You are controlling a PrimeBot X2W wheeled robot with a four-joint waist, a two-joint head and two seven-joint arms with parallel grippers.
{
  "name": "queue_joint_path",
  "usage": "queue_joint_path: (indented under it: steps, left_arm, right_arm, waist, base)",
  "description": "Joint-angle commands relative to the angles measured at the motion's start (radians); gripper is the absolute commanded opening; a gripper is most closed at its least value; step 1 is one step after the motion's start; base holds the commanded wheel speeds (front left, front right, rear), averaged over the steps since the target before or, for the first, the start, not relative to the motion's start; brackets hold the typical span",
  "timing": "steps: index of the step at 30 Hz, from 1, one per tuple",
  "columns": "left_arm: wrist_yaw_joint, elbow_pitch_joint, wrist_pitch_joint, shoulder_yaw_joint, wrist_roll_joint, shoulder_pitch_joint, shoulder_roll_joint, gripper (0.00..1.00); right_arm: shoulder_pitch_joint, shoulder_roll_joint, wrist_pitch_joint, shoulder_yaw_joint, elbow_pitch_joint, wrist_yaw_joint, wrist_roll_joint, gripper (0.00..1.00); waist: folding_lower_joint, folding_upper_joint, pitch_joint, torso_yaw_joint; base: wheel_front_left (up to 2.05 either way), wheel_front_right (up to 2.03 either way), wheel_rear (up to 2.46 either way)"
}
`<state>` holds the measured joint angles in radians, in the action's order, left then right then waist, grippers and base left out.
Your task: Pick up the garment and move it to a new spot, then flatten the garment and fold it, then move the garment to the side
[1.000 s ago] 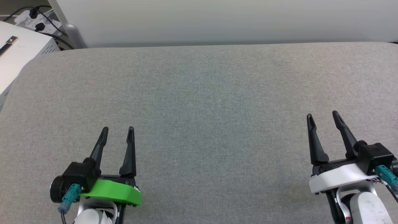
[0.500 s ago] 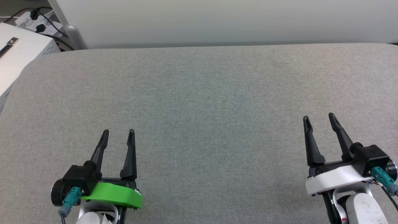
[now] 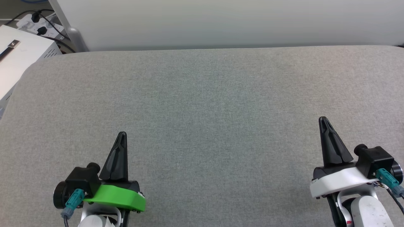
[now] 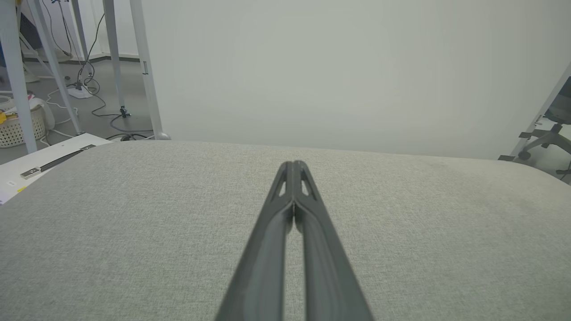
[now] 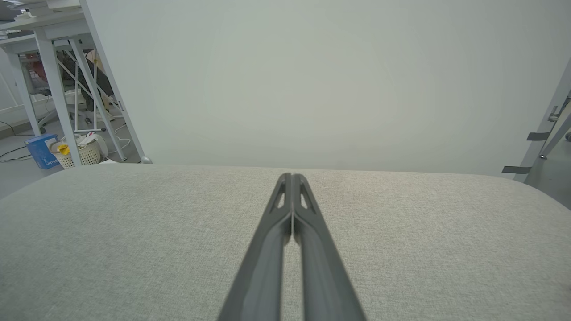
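The garment is out of view. My left gripper (image 3: pixel 122 135) hovers over the near left of the grey fabric-covered table (image 3: pixel 208 104), its two dark fingers pressed together with nothing between them. My right gripper (image 3: pixel 323 119) stands over the near right of the table, also shut and empty. In the left wrist view the left gripper (image 4: pixel 294 165) points toward the table's far edge with its fingers touching. The right wrist view has the right gripper (image 5: pixel 291 176) shut the same way over bare grey cloth.
A white panel (image 3: pixel 221 22) rises behind the table's far edge. A white cabinet (image 3: pixel 19 56) with a power strip (image 3: pixel 38 23) and cables stands at the far left. White table legs (image 4: pixel 113 53) and a woven basket (image 5: pixel 82 154) stand on the floor beyond.
Both grippers have closed from open to fully shut on nothing. The arms have drawn back slightly toward me, and the head view has tipped a little.
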<state>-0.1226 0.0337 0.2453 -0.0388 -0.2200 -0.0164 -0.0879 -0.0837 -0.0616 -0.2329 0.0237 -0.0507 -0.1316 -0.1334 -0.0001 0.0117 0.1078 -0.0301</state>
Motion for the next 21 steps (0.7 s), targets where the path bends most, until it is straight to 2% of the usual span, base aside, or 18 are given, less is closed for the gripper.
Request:
queue_joint_path:
  steps: [1,21]
  left_arm:
    - [0.005,-0.002,-0.006,0.002,0.010,0.001,0.002,0.00]
    - [0.025,-0.007,-0.047,0.008,0.045,0.004,0.008,0.00]
  right_arm:
    - [0.005,0.001,0.005,-0.001,0.003,0.000,0.008,0.00]
    - [0.018,0.002,0.044,-0.005,0.011,0.000,0.029,0.00]
  waist:
    - [0.0001,-0.0007,-0.001,0.001]
    - [0.0001,-0.0026,-0.019,0.005]
  base:
    - [0.00,0.00,0.00]
    - [0.00,0.00,0.00]
